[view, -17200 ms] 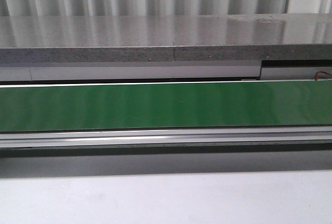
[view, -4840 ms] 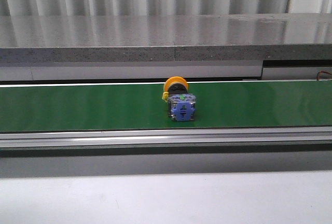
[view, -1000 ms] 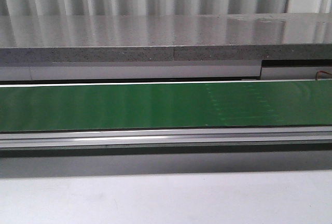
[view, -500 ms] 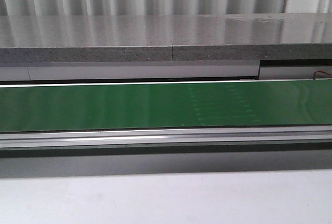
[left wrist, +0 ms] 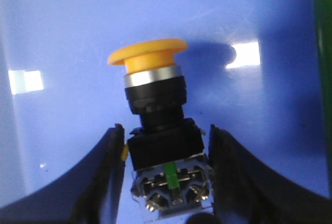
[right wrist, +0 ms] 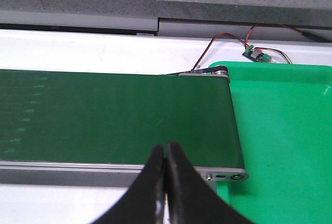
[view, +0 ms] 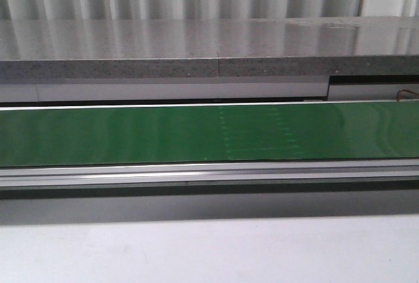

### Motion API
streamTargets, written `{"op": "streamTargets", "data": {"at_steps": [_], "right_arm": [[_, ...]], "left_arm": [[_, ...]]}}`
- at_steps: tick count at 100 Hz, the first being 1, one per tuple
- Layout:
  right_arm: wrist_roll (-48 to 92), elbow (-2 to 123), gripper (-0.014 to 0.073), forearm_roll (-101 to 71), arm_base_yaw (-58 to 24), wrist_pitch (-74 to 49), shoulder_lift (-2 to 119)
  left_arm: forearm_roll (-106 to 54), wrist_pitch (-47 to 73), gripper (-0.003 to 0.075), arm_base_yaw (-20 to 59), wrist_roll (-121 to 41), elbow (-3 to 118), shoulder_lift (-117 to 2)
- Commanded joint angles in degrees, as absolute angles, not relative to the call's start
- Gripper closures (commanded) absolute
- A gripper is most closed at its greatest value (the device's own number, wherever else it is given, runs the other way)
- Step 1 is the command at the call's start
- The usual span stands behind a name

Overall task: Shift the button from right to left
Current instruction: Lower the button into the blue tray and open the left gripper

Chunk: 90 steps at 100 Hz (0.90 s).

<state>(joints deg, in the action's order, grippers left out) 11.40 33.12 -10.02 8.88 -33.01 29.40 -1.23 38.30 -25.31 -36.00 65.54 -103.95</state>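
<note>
In the left wrist view we see the left gripper (left wrist: 165,177) holding the button (left wrist: 158,130), its two dark fingers (left wrist: 106,177) set narrowly against either side of the black body. The orange-yellow cap sits at 12 o'clock from the fingertips, with a silver ring and black collar beneath it; the contact block with its green tab lies nearest the camera, between the fingers. Behind the button is a blue surface (left wrist: 62,27) with two bright reflections. In the right wrist view the right gripper (right wrist: 166,182) has its fingers pressed together with nothing between them, above the near rail of the green conveyor belt (right wrist: 104,115). At 3 o'clock of the belt end lies a green tray (right wrist: 280,130); beyond, red and black wires (right wrist: 228,42) run to a small circuit board. In the front view we see the belt (view: 131,132) bare, with a grey ledge (view: 196,47) behind it.
</note>
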Motion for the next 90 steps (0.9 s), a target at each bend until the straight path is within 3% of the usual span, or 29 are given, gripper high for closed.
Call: {"op": "streamTargets", "data": {"at_steps": [1, 39, 70, 90], "right_arm": [[11.68, 34.63, 0.0661, -10.12, 8.75, -29.22, 29.56], [11.68, 34.63, 0.0661, -10.12, 8.75, -29.28, 29.56], [11.68, 34.63, 0.0661, -10.12, 8.75, -29.28, 29.56], [11.68, 34.63, 0.0661, -10.12, 8.75, -29.28, 29.56]], "left_arm": [[-2.17, 36.45, 0.0739, -25.41, -36.18, 67.26, -102.95], [-3.38, 36.55, 0.0713, -25.41, -37.45, 67.40, -103.99], [-3.51, 36.58, 0.0384, -25.41, -37.45, 67.40, -103.99], [-3.60, 36.51, 0.0280, -25.41, -37.45, 67.40, -103.99]]}}
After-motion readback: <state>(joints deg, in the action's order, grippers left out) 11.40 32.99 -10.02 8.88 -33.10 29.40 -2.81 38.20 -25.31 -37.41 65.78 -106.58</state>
